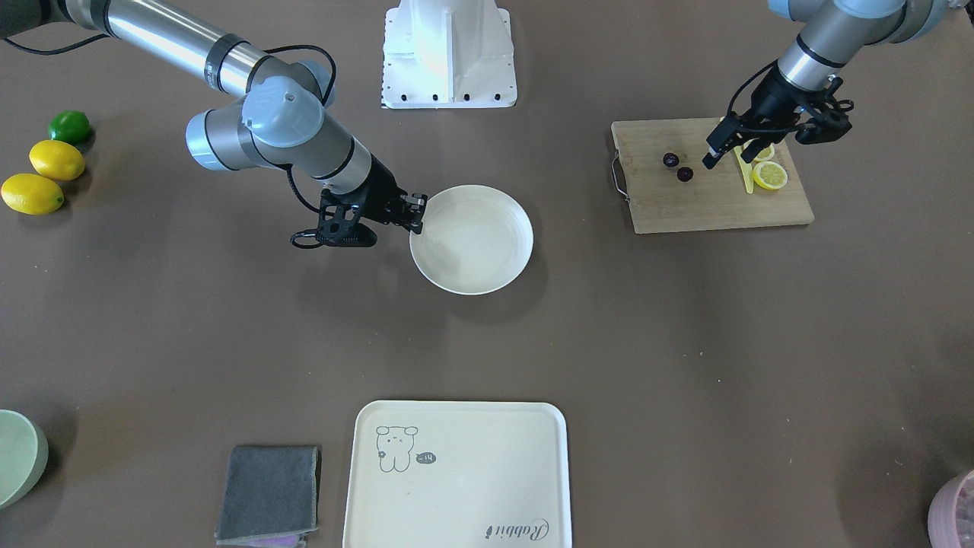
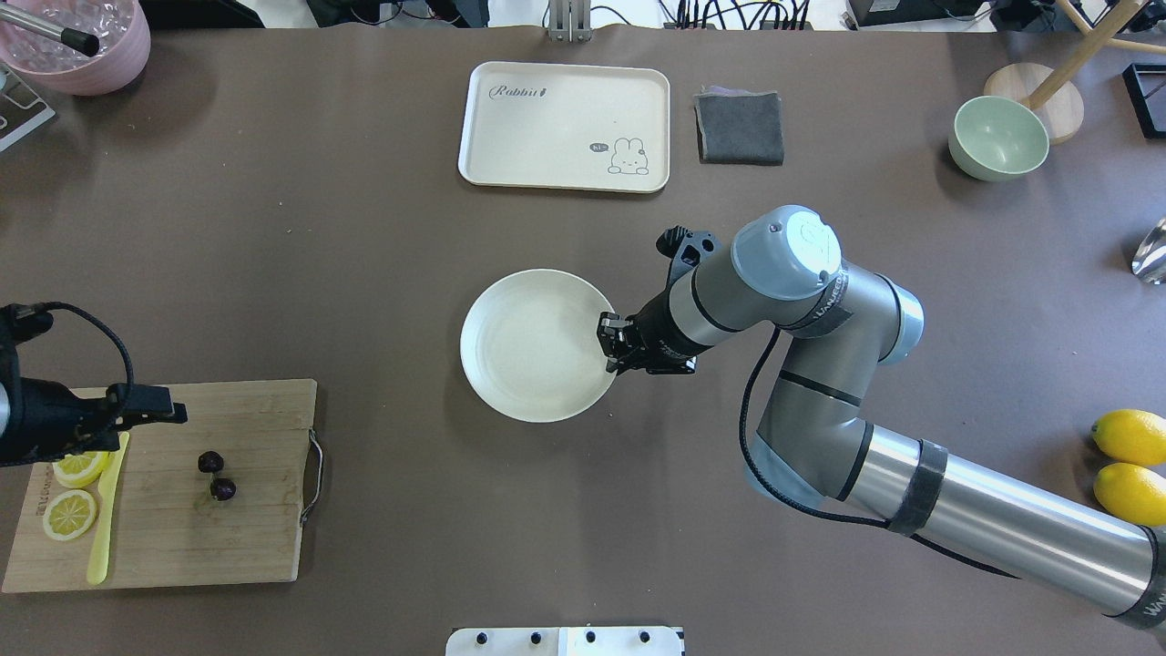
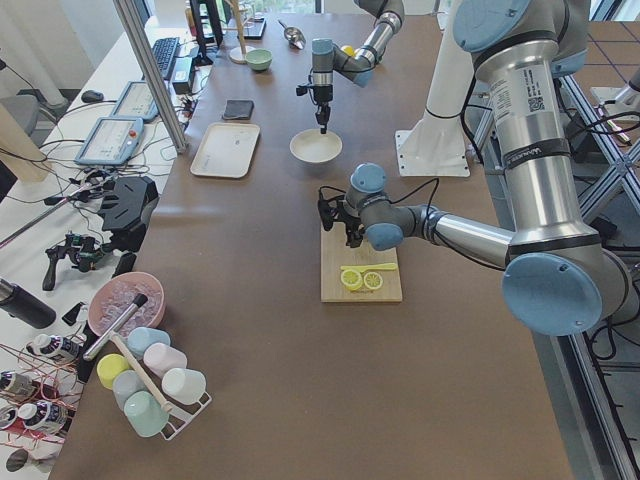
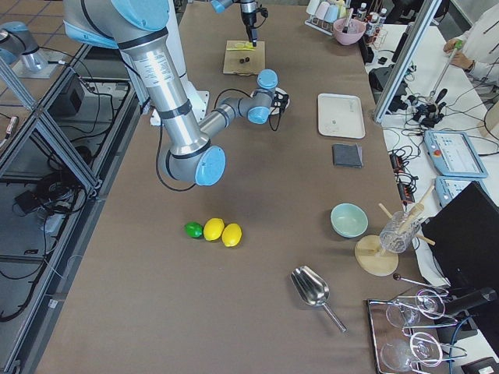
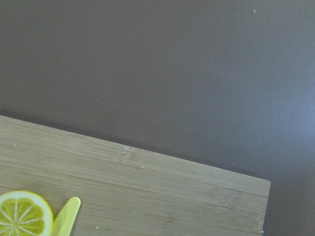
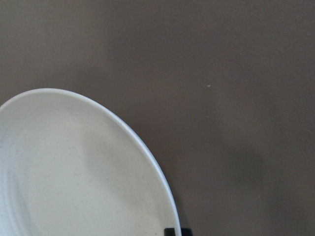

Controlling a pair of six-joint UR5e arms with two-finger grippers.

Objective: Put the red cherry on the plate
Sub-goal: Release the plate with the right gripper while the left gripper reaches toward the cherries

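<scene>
Cream tray (image 2: 510, 155) lettered "Rabbit", red cherries (image 2: 217, 476) on bamboo board (image 2: 228, 538)

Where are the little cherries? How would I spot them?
Find the wooden cutting board at the table's edge, under the left gripper. The red cherry pair lies near the board's middle. They are tiny, dark and round, unlike the yellow lemon slices and yellow knife beside them.

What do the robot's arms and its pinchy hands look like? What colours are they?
Both arms are shiny silver metal tubes joined by round grey joints with pale blue caps. The right arm has a dark band round its tube and small lettering on a joint. Thin black cables loop beside each wrist. The left gripper and the right gripper are black, boxy, with two short fingers each.
</scene>
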